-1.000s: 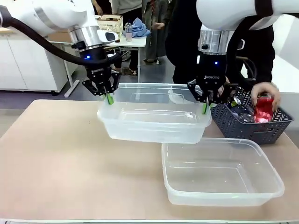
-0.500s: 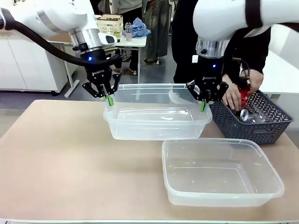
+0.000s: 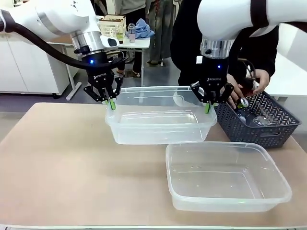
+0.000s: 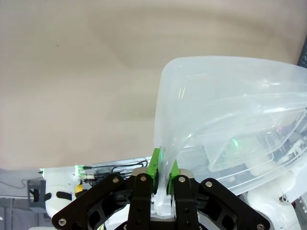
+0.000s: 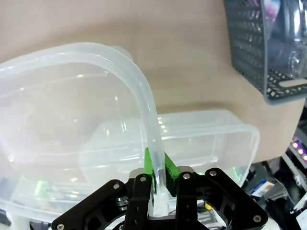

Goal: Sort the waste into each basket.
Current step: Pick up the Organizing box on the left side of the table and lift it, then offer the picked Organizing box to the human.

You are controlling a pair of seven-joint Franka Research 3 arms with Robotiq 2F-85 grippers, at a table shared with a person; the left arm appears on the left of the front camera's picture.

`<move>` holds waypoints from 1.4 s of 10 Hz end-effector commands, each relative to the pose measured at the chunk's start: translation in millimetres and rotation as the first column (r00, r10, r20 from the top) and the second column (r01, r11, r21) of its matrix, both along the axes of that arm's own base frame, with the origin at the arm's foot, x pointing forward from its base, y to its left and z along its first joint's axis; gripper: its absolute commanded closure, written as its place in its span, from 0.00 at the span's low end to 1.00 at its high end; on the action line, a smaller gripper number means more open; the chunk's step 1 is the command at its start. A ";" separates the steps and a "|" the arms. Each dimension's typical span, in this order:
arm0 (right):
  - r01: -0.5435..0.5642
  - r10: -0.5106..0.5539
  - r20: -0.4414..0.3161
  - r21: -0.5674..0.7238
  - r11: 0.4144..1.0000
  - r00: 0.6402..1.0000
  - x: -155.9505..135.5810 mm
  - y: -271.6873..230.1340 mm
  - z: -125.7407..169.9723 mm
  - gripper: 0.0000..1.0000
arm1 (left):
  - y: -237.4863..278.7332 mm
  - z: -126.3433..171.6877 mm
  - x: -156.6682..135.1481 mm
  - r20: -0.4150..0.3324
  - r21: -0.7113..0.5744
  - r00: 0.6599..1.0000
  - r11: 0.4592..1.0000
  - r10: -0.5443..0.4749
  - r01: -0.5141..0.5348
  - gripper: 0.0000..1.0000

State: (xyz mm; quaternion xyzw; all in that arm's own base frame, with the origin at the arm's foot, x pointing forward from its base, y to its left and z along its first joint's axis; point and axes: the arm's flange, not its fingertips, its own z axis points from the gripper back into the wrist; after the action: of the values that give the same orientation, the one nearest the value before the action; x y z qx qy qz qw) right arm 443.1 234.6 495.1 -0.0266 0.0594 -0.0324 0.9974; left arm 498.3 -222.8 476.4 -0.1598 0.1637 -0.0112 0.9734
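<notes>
One clear basket (image 3: 158, 125) hangs level above the table, carried by both arms. My left gripper (image 3: 111, 102) is shut on its left rim and my right gripper (image 3: 207, 107) is shut on its right rim. In the left wrist view the left gripper (image 4: 163, 176) pinches the basket's thin wall (image 4: 216, 96). The right wrist view shows the right gripper (image 5: 156, 178) clamped on the rolled rim (image 5: 139, 81). The other clear basket (image 3: 228, 177) sits empty on the table at front right. The waste (image 3: 253, 118), clear bottles and a can, lies in a dark grey lattice basket (image 3: 261, 132).
The grey lattice basket stands at the table's right, close behind my right gripper, and also appears as the grey basket (image 5: 254, 48). A person's hands (image 3: 238, 97) reach into it from the far side. The left half of the table (image 3: 57, 158) is bare.
The carried basket has levelled out and shifted slightly right. The person's hand, which held a red can at the grey basket's right end, has moved to its left end.
</notes>
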 end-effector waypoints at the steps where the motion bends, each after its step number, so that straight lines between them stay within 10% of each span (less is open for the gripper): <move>1: 0.012 -0.012 -0.001 -0.009 1.000 1.000 -2.3 -5.6 -2.0 0.95 | 1.4 4.1 0.2 0.009 -0.005 1.000 1.000 0.003 -0.003 0.93; 14: 0.012 -0.012 -0.001 -0.009 1.000 1.000 -2.3 -5.6 -2.0 0.95 | 1.4 4.1 0.2 0.009 -0.005 1.000 1.000 0.003 -0.003 0.93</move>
State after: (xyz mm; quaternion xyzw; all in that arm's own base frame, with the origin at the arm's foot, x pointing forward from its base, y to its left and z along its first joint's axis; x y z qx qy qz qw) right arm 443.1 234.6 495.0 -0.0267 0.0595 -0.0324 0.9973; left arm 498.5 -222.8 475.9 -0.1597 0.1640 -0.0112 0.9734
